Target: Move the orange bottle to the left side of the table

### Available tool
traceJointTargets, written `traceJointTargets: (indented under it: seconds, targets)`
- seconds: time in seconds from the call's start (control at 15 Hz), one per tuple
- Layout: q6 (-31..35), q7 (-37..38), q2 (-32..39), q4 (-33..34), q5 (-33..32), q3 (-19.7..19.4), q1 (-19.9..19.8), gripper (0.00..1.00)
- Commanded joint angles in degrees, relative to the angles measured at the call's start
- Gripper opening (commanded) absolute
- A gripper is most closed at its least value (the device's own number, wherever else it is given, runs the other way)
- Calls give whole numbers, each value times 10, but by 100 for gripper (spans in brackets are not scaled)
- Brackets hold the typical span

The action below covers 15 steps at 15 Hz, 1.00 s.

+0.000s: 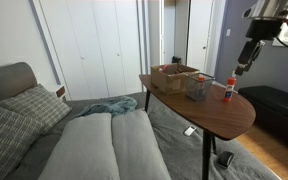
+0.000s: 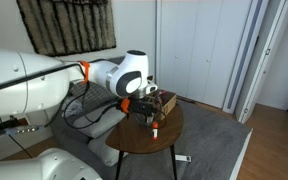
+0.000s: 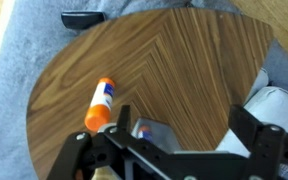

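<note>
Orange bottle (image 1: pixel 229 90) stands upright on the counter (image 1: pixel 209 112), out toward the rounded end away from the couch (image 1: pixel 94 145). Nothing is touching it. In the wrist view the bottle (image 3: pixel 100 103) is orange and white with a blue label patch. It sits near the counter (image 3: pixel 184 70) edge with bare wood around it.

End effector (image 1: pixel 246 58) hangs in the air above and a bit behind the bottle, well clear of it. In the wrist view the end effector (image 3: pixel 164 150) has its fingers spread wide and nothing between them, so it's open and empty.

In an exterior view the arm reaches over the counter (image 2: pixel 134 140), with the end effector (image 2: pixel 144 106) above the bottle (image 2: pixel 155 128). The bottle is very small there.

Also on the counter are a brown box (image 1: pixel 172 76) and a clear container (image 1: pixel 199 86) right next to it. The container is between the box and the bottle. A black object (image 3: pixel 81 18) lies on the carpet past the counter edge; can't tell what it is.
</note>
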Motion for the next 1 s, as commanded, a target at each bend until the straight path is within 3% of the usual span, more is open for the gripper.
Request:
traceJointTargets:
  seconds: [0.0, 0.27, 0.47, 0.53, 0.93]
  targets:
    - [16, 32, 30, 56, 31, 49, 44, 100]
    - [60, 108, 110, 98, 27, 89, 43, 100]
    - [118, 125, 169, 111, 17, 100, 38, 100]
    - [89, 107, 119, 86, 20, 92, 43, 100]
    - [95, 108, 130, 90, 20, 93, 42, 100]
